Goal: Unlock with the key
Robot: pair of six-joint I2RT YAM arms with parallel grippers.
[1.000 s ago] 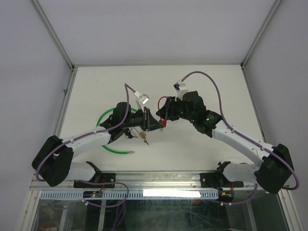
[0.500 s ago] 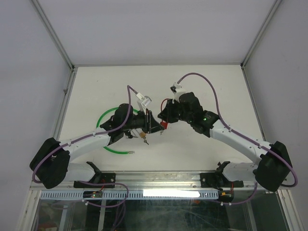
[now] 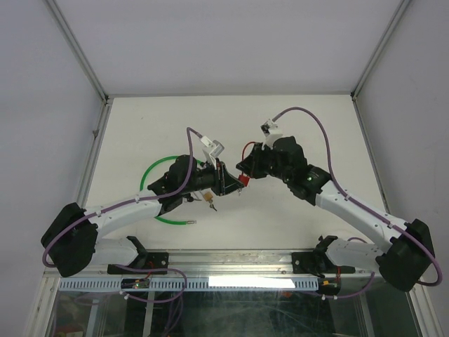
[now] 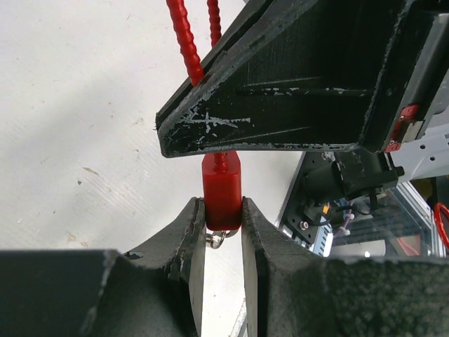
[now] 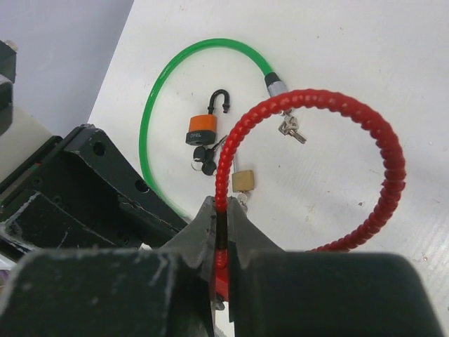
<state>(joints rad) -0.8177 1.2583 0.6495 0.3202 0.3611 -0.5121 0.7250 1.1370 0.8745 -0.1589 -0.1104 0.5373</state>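
White table [image 3: 140,126], pale grey walls [image 3: 210,42]

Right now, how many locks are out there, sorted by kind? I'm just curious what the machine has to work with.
Cable locks: 2 (red cable lock, green cable lock)
Padlocks: 2 (orange padlock, brass padlock)
Total: 4

Red lock body [image 4: 222,191]: lower end in view between left fingertips [image 4: 223,223].
Red cable [image 5: 309,96]: 6 o'clock run hidden inside right hand [image 5: 222,223]; cut off at 12 o'clock, left wrist view.
Green cable [image 5: 210,43]: 8 o'clock arc behind black housing [image 5: 84,175].
Keys [image 5: 290,130]: visible, right wrist view.
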